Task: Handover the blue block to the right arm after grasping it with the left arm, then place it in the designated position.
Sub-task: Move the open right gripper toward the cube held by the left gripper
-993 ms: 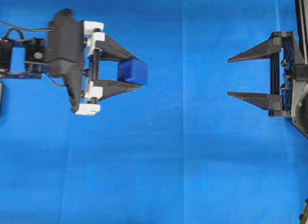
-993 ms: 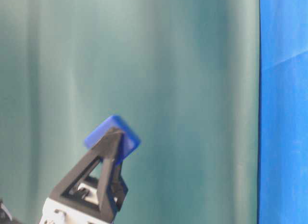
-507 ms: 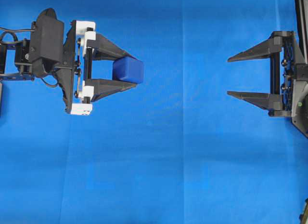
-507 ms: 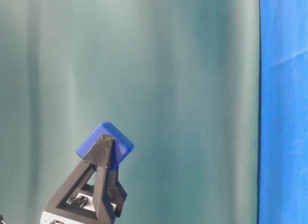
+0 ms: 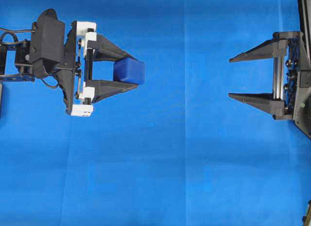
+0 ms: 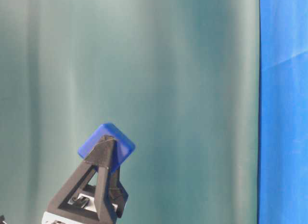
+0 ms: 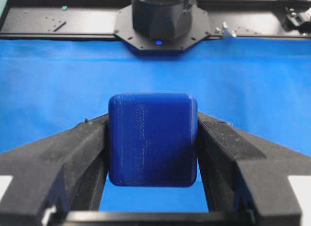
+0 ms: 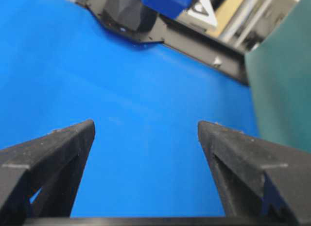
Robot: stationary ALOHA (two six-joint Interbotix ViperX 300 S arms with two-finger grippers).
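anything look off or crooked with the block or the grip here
Nothing stands out. The blue block sits squarely between the fingertips of the left end effector, clear of the cloth. The right end effector is open and empty.

Left gripper (image 5: 132, 70) level, pointing toward the right one, fingers clamped on block (image 5: 129, 71). Right gripper (image 5: 232, 76) level, facing it, jaws spread wide, nothing between, well apart.
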